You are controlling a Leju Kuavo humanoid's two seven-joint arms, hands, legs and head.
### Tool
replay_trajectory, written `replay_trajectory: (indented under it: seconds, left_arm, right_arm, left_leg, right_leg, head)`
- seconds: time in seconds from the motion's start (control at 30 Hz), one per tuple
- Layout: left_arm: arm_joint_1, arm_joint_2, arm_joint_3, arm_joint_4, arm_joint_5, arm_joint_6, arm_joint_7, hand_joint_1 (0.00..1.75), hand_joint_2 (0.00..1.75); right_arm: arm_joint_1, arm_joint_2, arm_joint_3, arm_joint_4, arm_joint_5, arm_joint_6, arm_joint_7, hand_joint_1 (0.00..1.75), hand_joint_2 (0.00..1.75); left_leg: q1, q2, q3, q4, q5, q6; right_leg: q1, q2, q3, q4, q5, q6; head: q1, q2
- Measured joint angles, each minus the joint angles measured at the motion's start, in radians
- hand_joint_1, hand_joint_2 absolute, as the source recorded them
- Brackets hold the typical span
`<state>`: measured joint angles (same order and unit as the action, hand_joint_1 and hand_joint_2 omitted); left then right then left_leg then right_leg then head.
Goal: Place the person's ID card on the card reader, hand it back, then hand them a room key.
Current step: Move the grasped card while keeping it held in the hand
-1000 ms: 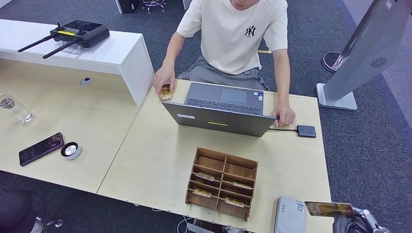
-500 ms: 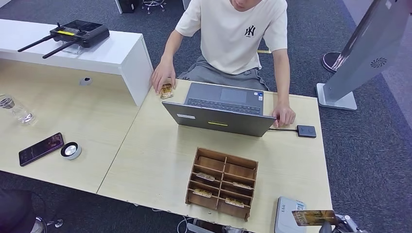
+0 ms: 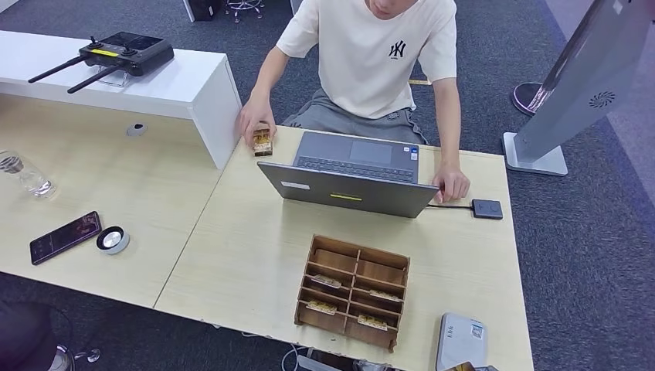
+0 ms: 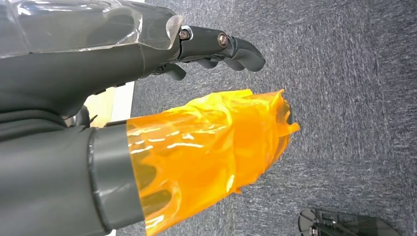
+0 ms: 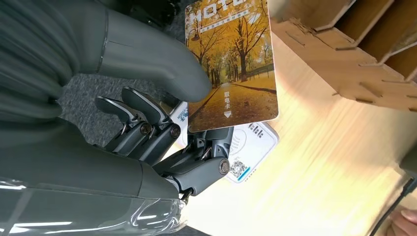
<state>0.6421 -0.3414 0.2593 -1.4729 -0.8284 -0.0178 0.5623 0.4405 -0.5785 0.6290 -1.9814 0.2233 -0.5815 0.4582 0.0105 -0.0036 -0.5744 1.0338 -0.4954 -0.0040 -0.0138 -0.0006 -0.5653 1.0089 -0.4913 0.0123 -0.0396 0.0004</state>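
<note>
My right hand point(image 5: 162, 98) pinches a card point(image 5: 231, 64) printed with yellow autumn trees between the thumb and the fingers. The card hangs just above the white card reader point(image 5: 248, 147), close to the wooden organiser point(image 5: 344, 49). In the head view the card reader point(image 3: 461, 340) lies at the table's near right edge, and a tip of the card point(image 3: 462, 366) peeks in at the bottom. The person point(image 3: 371, 54) sits behind a laptop point(image 3: 351, 174) and holds another similar card point(image 3: 263, 141) on edge. My left hand point(image 4: 147, 98) hangs over carpet, holding nothing.
The wooden organiser point(image 3: 354, 290) with several cards in its slots stands in front of the laptop. A small black device point(image 3: 487, 209) on a cable lies by the person's other hand. A phone point(image 3: 65, 236), a round puck point(image 3: 113, 239) and a glass point(image 3: 23, 174) sit on the left table.
My right hand has dropped toward the bottom edge of the head view, taking the card down over the card reader. The person has tipped their card up on edge.
</note>
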Motion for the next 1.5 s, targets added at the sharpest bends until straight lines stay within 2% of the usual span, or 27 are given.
replay_trajectory:
  seconds: [0.37,0.63,0.87,1.03,1.17,1.5]
  left_arm:
    - [-0.001,0.000,0.001,0.000,-0.005,0.001,-0.003,0.00,0.00]
    - [-0.009,0.000,0.004,0.000,-0.075,-0.013,-0.026,0.00,0.00]
    - [-0.024,0.000,0.023,0.001,-0.127,-0.033,-0.047,0.00,0.00]
    - [-0.036,0.000,0.033,0.003,-0.159,-0.044,-0.064,0.00,0.00]
    - [-0.068,0.000,0.046,0.035,-0.180,-0.033,-0.108,0.00,0.00]
    - [-0.105,0.000,0.058,0.089,-0.201,-0.020,-0.125,0.00,0.00]
  right_arm:
    - [-0.043,-0.023,0.043,0.033,-0.026,0.011,0.001,1.75,1.75]
    - [-0.128,-0.003,0.056,0.099,-0.049,0.117,-0.016,1.75,1.75]
    - [-0.161,0.077,-0.066,0.169,0.017,0.291,-0.013,1.75,1.75]
    - [-0.188,0.141,-0.152,0.228,0.061,0.368,-0.012,1.75,1.75]
    - [-0.212,0.182,-0.229,0.250,0.119,0.425,-0.007,1.75,1.75]
    - [-0.228,0.221,-0.379,0.251,0.208,0.505,0.017,1.75,1.75]
  left_leg:
    - [0.000,0.000,0.000,0.000,0.000,0.000]
    - [0.000,0.000,0.001,0.000,0.000,0.000]
    - [0.000,0.000,0.001,0.000,0.000,0.000]
    - [0.000,0.000,0.001,0.000,0.000,0.000]
    - [0.000,-0.001,0.001,0.000,0.000,0.000]
    - [0.000,-0.001,0.002,0.000,0.000,0.000]
  right_leg:
    - [0.000,0.000,0.000,0.000,0.000,0.000]
    - [0.000,0.000,0.001,0.000,0.000,0.000]
    - [0.000,0.000,0.001,0.000,0.000,0.000]
    - [0.000,0.000,0.001,0.000,0.000,0.000]
    - [0.000,-0.001,0.001,0.000,0.000,0.000]
    - [0.000,-0.001,0.002,0.000,0.000,0.000]
  head:
    - [0.000,0.000]
    - [0.000,0.000]
    - [0.000,0.000]
    - [0.000,0.000]
    - [0.000,0.000]
    - [0.000,0.000]
